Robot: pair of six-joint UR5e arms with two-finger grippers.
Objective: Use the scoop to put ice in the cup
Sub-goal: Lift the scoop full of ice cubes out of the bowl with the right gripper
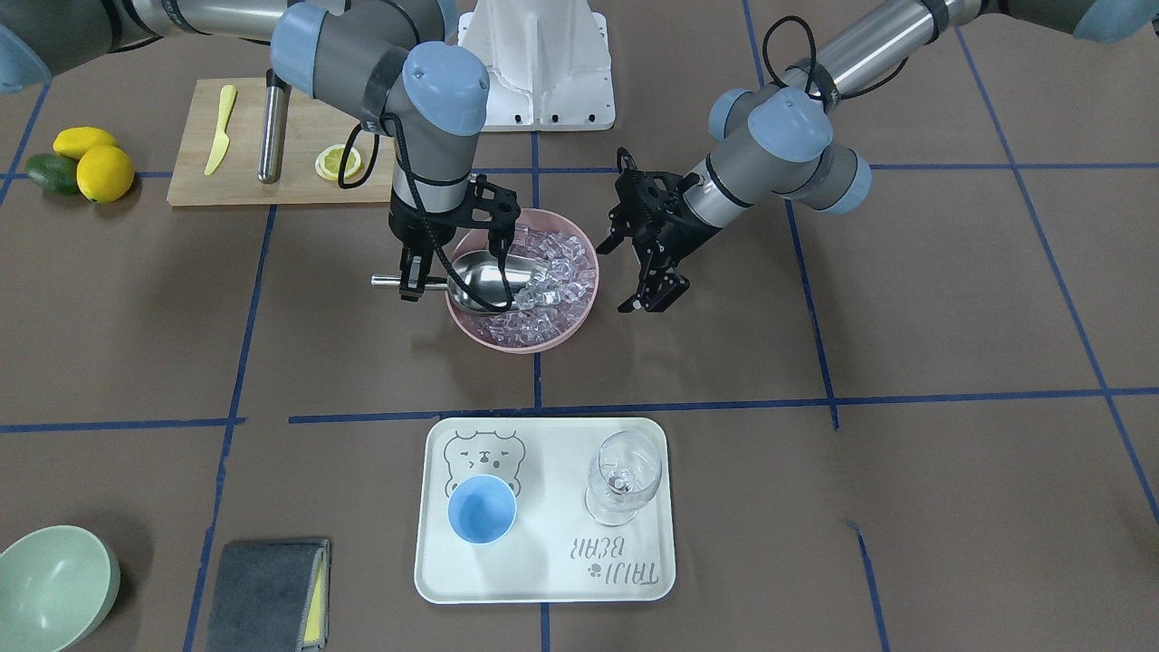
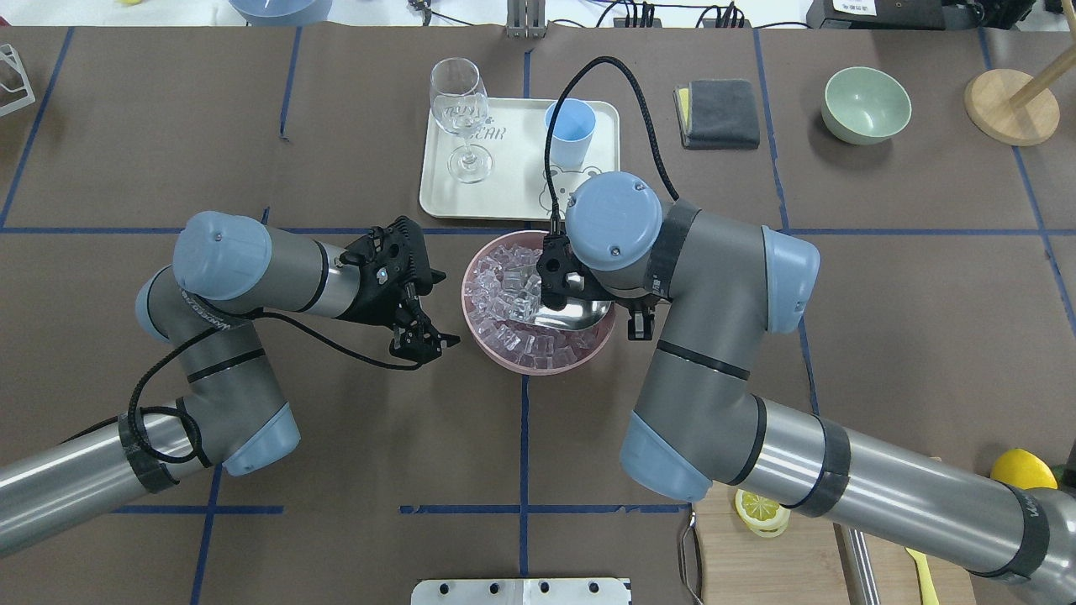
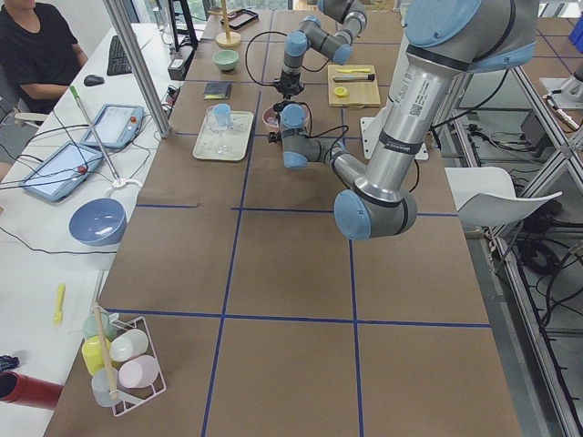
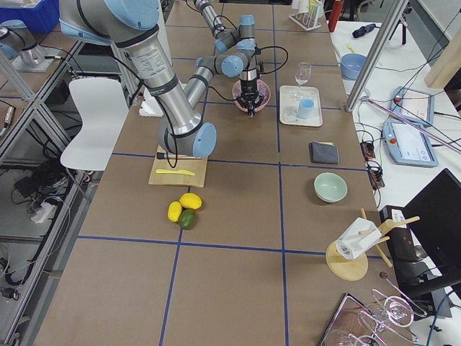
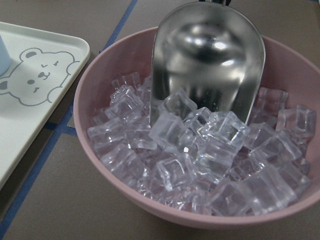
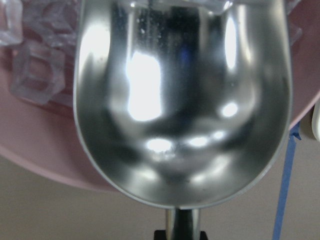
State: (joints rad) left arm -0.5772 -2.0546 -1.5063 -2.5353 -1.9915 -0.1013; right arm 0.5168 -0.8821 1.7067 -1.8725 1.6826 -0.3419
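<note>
In the front-facing view, the brown worktop [image 1: 951, 299] carries a white tray [image 1: 543, 580] at 6 o'clock from the pink bowl [image 1: 507, 344], well apart from it. The right end effector [image 1: 412, 282], at the bowl's 9 o'clock, pinches the rod handle of the scoop [image 1: 484, 282], whose trough lies over the bowl with its mouth against the heap, and the left end effector [image 1: 650, 303] hangs spread and empty at 3 o'clock, just beside the rim. The cup [image 1: 482, 510] stands upright on the tray, and the ice [image 1: 561, 272] fills the bowl.
</note>
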